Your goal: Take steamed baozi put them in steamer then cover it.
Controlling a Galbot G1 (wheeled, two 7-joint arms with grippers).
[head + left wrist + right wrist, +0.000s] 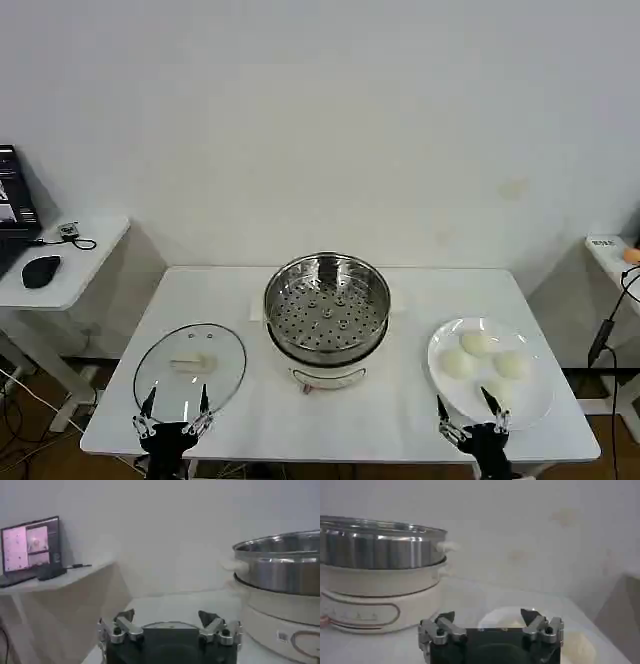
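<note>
Both end effectors hang at the near edge of the white tabletop [400,410] with fingers spread and nothing between them. Left end effector [175,404] sits just in front of the cover [190,368], which lies flat on the tabletop's left side. Right end effector [468,408] is at the near rim of the white plate [530,405], where the steamed baozi [484,361] rest on the right. Between lid and plate stands the steamer [327,305], uncovered, its perforated floor bare.
</note>
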